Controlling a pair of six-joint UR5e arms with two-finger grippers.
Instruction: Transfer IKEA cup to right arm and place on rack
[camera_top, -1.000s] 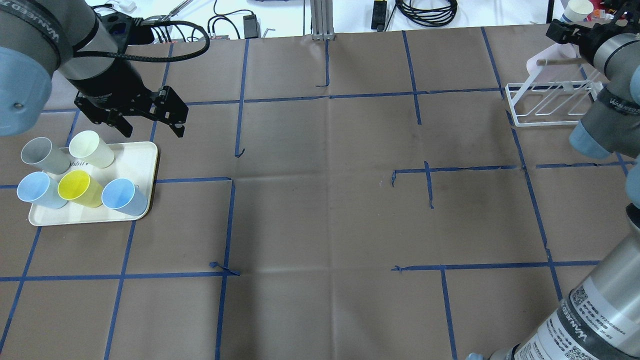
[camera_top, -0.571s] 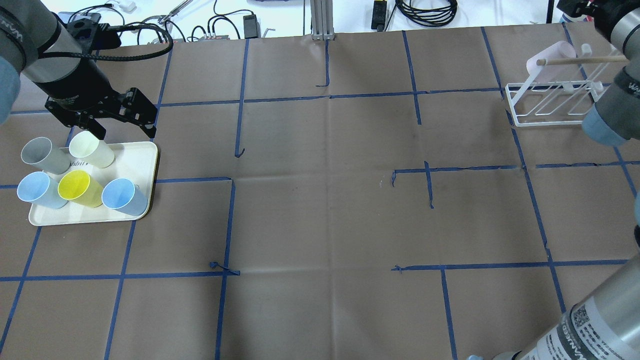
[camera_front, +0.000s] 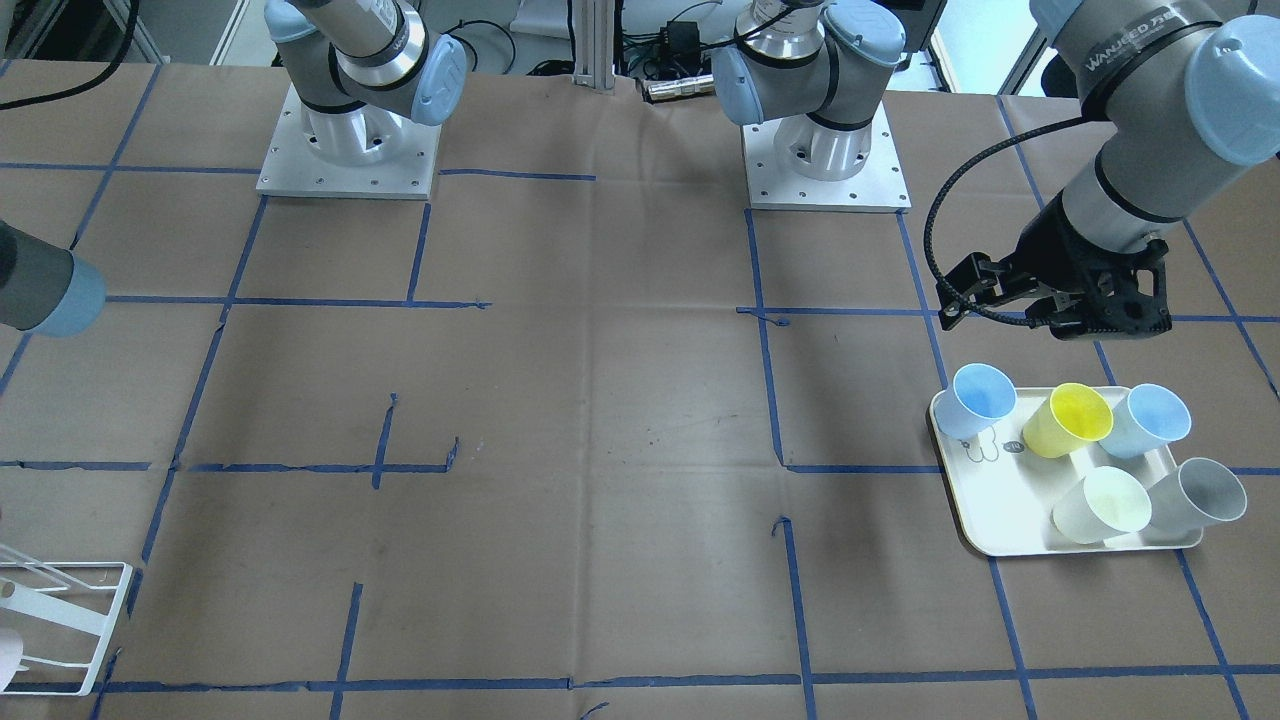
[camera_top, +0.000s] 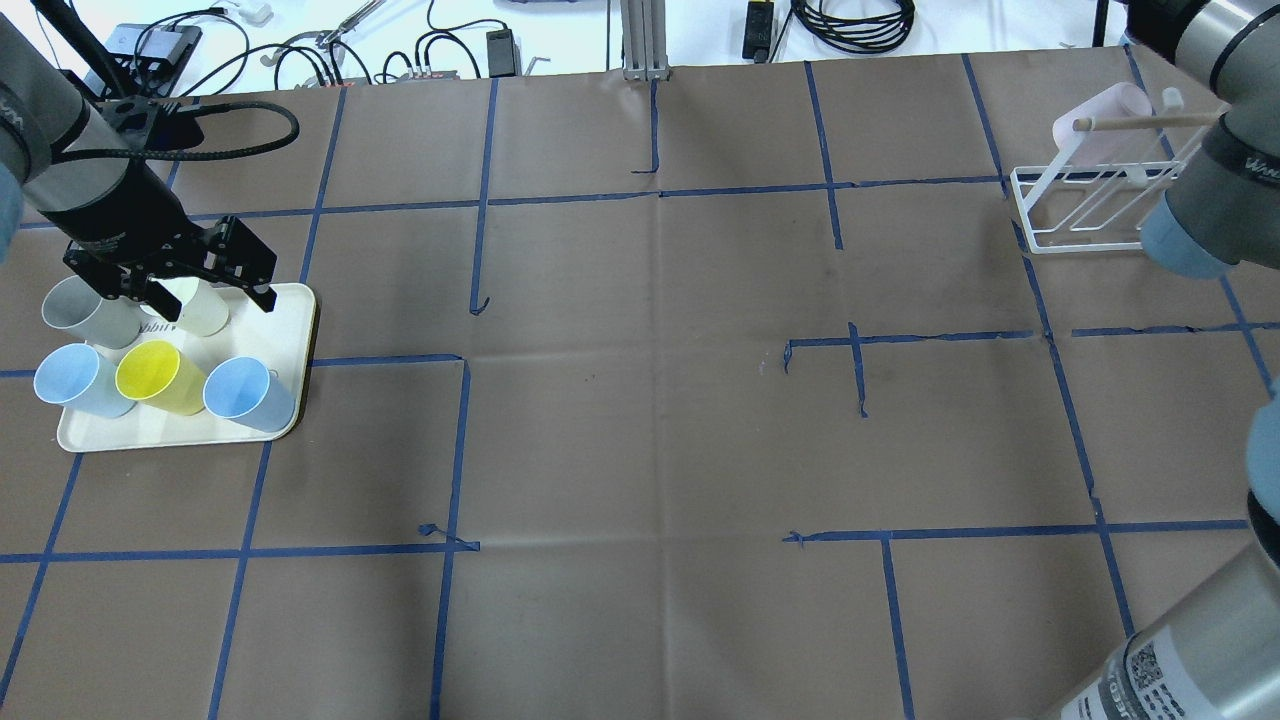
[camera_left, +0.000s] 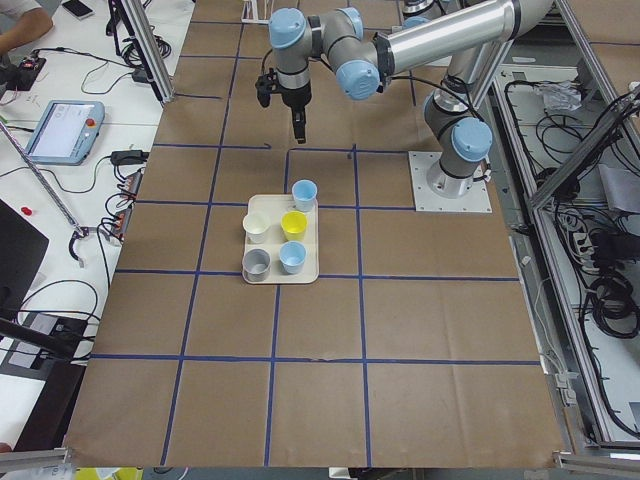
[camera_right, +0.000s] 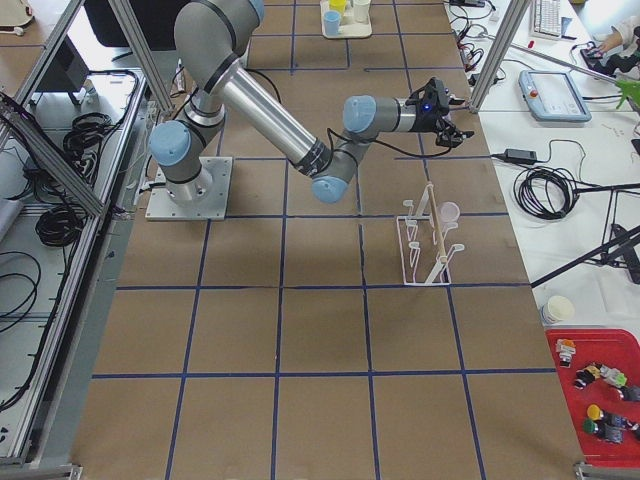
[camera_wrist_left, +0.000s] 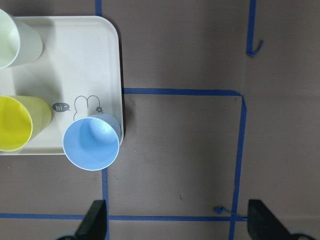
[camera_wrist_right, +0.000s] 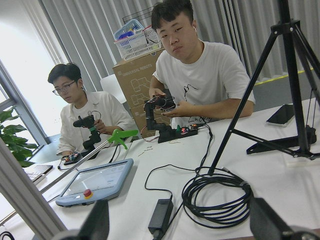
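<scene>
Five cups stand on the cream tray (camera_top: 275, 335) at the table's (camera_top: 640, 400) left end: a grey cup (camera_top: 85, 312) and a cream cup (camera_top: 200, 312) on the far row, and a yellow cup (camera_top: 160, 377) between two blue cups (camera_top: 245, 393) on the near row. The left pincer (camera_top: 190, 285) hangs above the table just past the tray's inner edge, near a blue cup, with its fingers spread wide and nothing between them. Well apart, at the right end, the white wire rack (camera_top: 1090, 215) carries a pink cup (camera_top: 1110, 120). The right arm (camera_top: 1200, 180) reaches past the rack. The right pincer (camera_wrist_right: 181, 222) is also spread and empty, facing two operators (camera_wrist_right: 200, 75) at a white desk.
</scene>
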